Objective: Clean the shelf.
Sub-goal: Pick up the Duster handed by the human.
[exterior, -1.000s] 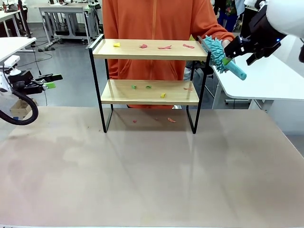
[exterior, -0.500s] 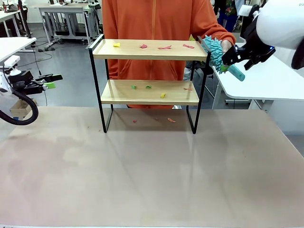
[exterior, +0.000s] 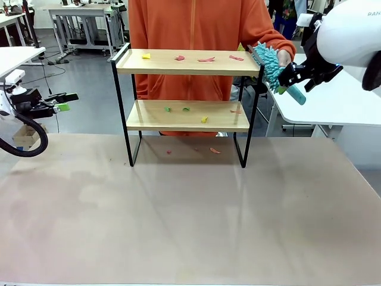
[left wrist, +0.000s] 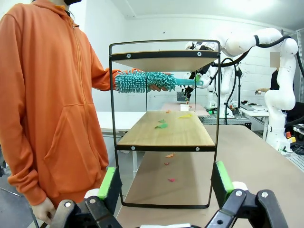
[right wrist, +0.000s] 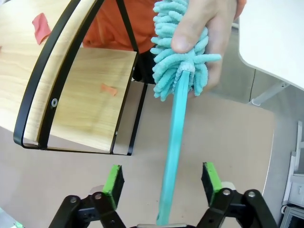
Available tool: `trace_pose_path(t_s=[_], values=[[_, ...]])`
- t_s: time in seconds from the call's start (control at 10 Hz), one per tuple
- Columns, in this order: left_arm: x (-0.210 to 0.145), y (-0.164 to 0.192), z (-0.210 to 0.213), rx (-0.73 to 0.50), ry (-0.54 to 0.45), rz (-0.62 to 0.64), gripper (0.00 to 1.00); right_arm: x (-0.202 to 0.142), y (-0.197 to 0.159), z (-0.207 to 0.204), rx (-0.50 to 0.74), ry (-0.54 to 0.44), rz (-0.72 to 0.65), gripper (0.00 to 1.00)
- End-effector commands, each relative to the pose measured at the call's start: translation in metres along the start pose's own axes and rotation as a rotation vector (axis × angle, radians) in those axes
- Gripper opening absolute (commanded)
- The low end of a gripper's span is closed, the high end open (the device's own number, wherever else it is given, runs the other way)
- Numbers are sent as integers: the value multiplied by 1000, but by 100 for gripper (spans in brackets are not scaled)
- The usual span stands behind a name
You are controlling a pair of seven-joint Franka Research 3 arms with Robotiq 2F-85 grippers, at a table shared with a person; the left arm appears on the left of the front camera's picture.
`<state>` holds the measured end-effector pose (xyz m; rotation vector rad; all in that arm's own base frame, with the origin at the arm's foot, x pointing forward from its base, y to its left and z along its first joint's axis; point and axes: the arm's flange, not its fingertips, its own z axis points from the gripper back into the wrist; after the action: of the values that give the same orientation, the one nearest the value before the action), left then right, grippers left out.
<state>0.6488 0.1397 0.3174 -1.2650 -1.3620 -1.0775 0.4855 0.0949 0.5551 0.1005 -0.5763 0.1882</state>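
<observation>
The wide pale table is seen stretching across the front view. Behind its far edge a person in an orange hoodie is standing. The shelf is set upright at the far middle of the table, just in front of that person, with both wooden boards level. Over on the right, a teal duster is held out beside the shelf's upper right corner; its fluffy head is gripped by the person's hand. The handle is angled down between the fingers of the right gripper, whose green pads are seen wide apart with the handle not pinched. The left gripper is kept well off to the left, facing the shelf's end, with its fingers spread and nothing between them. Small coloured scraps are scattered on both boards, and a few on the table beneath.
</observation>
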Motion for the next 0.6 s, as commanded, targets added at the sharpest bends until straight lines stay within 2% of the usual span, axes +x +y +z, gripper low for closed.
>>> trace_pose_path(t_s=[0.0,0.1,0.2,0.5], values=[[3,-1,-1,-8,6,-11,100,7,1,1,-49,1,-19,0],[3,-1,-1,-8,6,-11,100,7,1,1,-52,4,-17,37],[3,-1,-1,-8,6,-11,100,6,2,1,-59,4,-19,0],[3,-1,-1,-8,6,-11,100,6,1,5,-78,3,-52,0]])
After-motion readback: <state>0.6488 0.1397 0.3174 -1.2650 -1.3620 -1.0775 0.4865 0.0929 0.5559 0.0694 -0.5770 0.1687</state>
